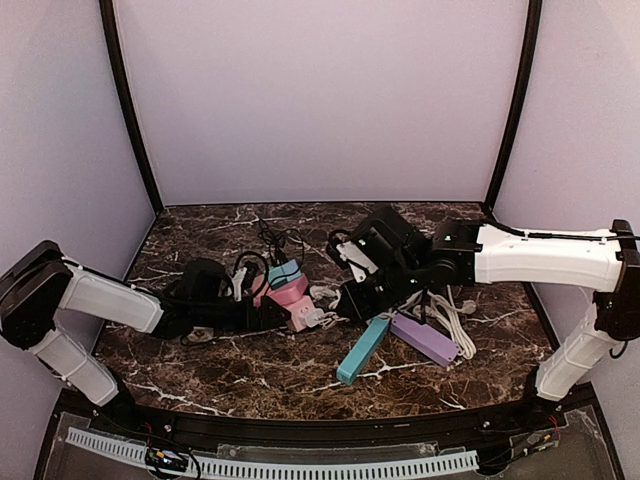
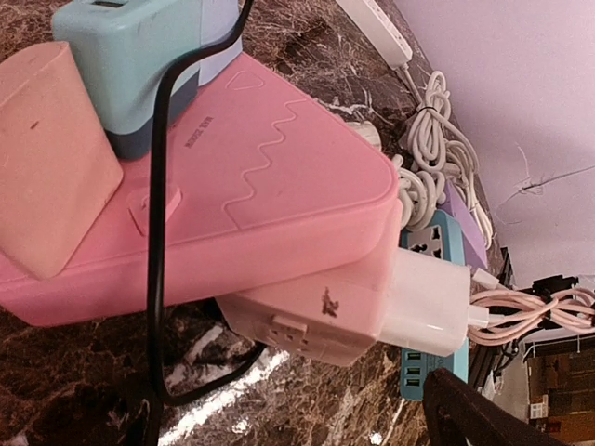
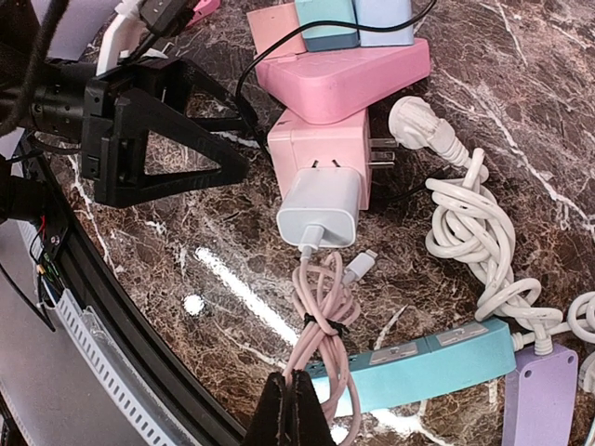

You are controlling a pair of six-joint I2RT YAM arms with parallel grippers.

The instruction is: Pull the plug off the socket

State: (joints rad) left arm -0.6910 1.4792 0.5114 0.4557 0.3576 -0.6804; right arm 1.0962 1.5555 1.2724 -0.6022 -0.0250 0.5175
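A white plug (image 3: 321, 204) sits in the side of a pale pink socket cube (image 3: 316, 149), with a bundled pink cable (image 3: 321, 307) trailing from it. My left gripper (image 1: 268, 312) stands open beside the cube. One of its black fingers (image 3: 177, 149) lies left of the cube, and another finger (image 2: 474, 418) shows past the plug (image 2: 428, 302). My right gripper (image 3: 296, 413) is shut, with its tips over the pink cable bundle and a short way from the plug. Nothing shows between its tips. A pink power strip (image 2: 232, 186) lies on top of the cube (image 2: 316, 316).
A teal adapter (image 2: 130, 56) with a black cable (image 2: 156, 232) sits on the pink strip. A teal power strip (image 3: 437, 367), a purple strip (image 3: 539, 400) and coiled white cable (image 3: 474, 232) lie to the right on the marble table (image 1: 250, 370). The table's front edge is close.
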